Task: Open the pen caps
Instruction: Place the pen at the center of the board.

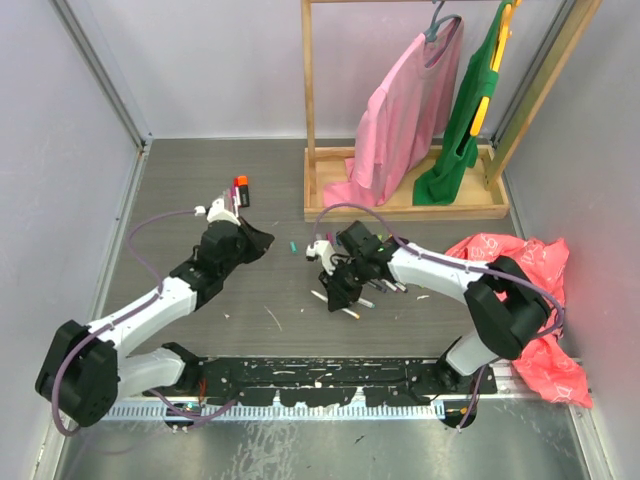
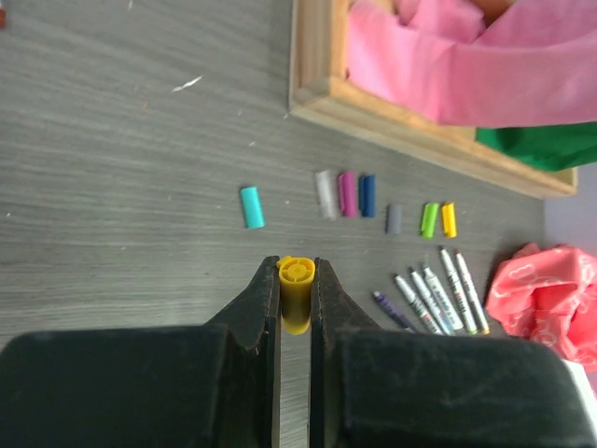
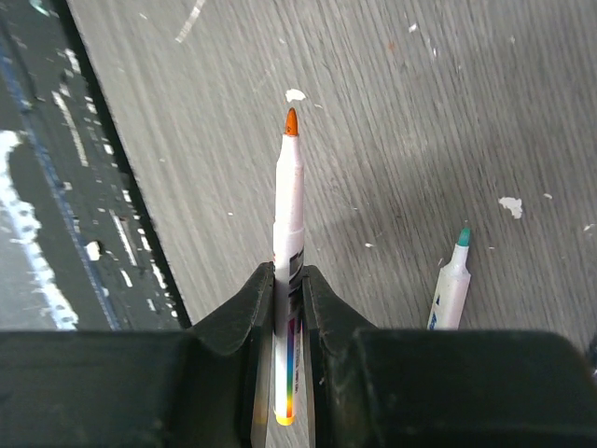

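Since my left gripper [image 2: 296,269] is pinched shut on a yellow cap [image 2: 296,303], whose long axis runs straight out along my fingers, that cap is already off its pen and only needs a resting place. Ahead of those fingers, between them and the wooden rack base [image 2: 373,121], lies a row of loose caps [image 2: 347,193], each with its long axis pointing roughly toward the base. The teal cap [image 2: 251,206] sits apart at the end nearest the base's corner. I judge the gap beside it to be the likely drop spot, and my left arm is the nearer one to it.

My right gripper [image 3: 288,280] is closed around the barrel of a pen [image 3: 288,205], which points directly away from my fingers with its bare orange tip outermost. This hand hangs on the near side of the rack base, just beside the uncapped pens [image 1: 375,292]. A teal-tipped pen [image 3: 451,285] lies nearby, tip also bare.
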Available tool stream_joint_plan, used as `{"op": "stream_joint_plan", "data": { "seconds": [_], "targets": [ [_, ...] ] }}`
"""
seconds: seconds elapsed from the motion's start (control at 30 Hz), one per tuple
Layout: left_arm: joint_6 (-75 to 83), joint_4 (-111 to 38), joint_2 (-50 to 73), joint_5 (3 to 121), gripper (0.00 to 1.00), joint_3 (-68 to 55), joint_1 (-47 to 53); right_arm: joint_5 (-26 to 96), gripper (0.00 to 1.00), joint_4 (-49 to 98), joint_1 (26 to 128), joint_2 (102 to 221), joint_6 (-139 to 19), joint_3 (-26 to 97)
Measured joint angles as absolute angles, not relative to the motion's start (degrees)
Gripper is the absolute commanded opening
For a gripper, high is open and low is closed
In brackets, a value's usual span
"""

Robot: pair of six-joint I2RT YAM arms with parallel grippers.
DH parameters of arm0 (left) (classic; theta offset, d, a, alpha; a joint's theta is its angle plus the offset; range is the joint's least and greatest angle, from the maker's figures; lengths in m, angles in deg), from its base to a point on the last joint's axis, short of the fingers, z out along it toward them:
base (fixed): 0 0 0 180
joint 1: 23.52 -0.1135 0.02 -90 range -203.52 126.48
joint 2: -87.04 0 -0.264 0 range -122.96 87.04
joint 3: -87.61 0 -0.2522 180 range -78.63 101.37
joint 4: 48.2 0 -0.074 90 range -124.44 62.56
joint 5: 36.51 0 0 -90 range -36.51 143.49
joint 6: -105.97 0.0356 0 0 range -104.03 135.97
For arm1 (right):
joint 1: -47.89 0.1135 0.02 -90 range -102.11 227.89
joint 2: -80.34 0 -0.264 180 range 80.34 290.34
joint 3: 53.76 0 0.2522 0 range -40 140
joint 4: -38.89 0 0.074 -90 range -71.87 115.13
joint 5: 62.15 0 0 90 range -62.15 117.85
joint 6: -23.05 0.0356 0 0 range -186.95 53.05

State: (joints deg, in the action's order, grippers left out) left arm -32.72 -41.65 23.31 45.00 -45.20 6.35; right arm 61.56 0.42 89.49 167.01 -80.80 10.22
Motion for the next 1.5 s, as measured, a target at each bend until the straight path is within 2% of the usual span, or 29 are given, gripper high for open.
{"op": "stream_joint_plan", "data": {
  "seconds": [0.17, 0.33, 0.8, 1.03, 1.33, 1.5],
  "targets": [
    [-33.31, -41.05, 18.79, 47.49, 0.0, -45.7, 5.28, 54.57, 0.09, -1.09, 92.07, 170.55, -81.04, 11.27],
    [-35.89, -40.97, 13.0, 48.95, 0.0, -45.53, 4.54, 49.67, 0.09, -2.75, 92.53, 172.76, -81.01, 12.54],
    [-42.68, -38.8, -0.16, 50.26, 0.0, -39.67, 3.53, 43.72, 0.14, -3.6, 94.61, 175.6, -80.97, 14.13],
    [-43.54, -37.8, -3.85, 50.64, 0.04, -37.51, 3.2, 42.83, 0.2, -3.67, 94.78, 175.76, -80.93, 14.44],
    [-44.15, -36.14, -4.62, 51.03, 0.14, -36.52, 2.88, 41.93, 0.26, -4.06, 94.83, 176.5, -80.66, 15.42],
    [-44.52, -35.85, -4.62, 51.31, 0.16, -36.52, 2.74, 41.8, 0.28, -4.13, 94.93, 176.5, -80.58, 15.51]
  ]
}}
